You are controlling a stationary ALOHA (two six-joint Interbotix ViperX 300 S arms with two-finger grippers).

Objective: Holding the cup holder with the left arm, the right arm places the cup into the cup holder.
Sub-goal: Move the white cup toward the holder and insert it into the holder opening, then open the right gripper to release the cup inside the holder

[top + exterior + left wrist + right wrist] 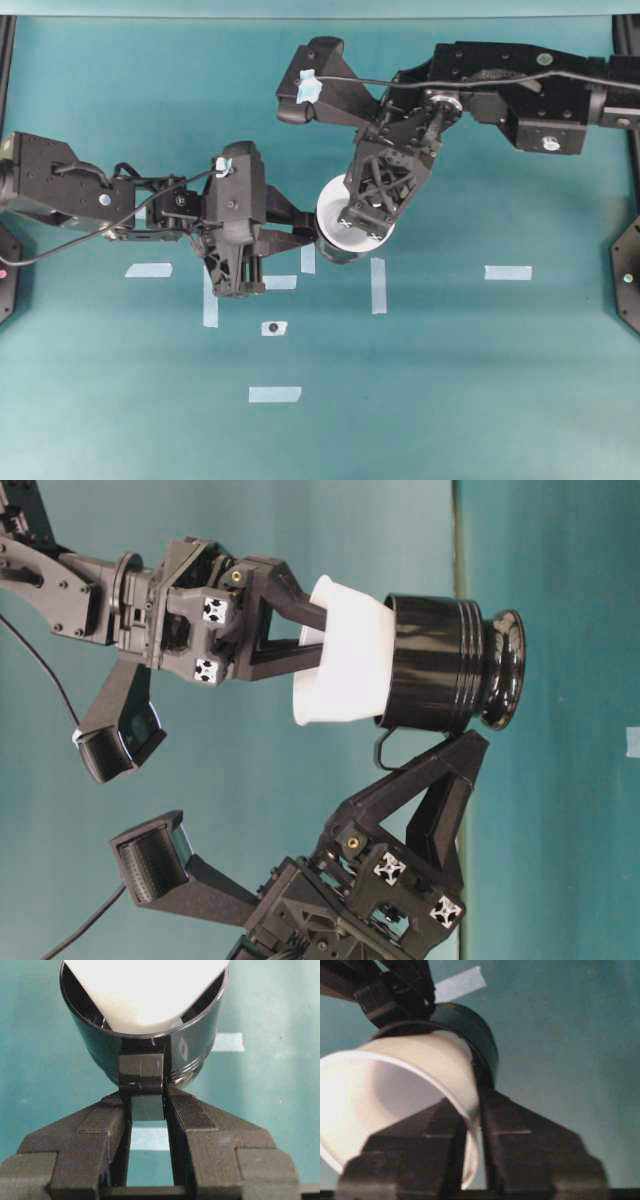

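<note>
The glossy black cup holder is held upright above the teal table. My left gripper is shut on its small side handle. The white cone-shaped cup sits with its lower part inside the holder, and its wide rim stands above the holder's edge. My right gripper straddles the cup's wall from above. Its jaws are slightly apart, with a thin gap showing beside the wall. From overhead the right gripper covers part of the cup, and the left gripper reaches in from the left.
Several pale tape strips lie on the teal table, and one small piece carries a black dot. Black frame posts stand at the left and right edges.
</note>
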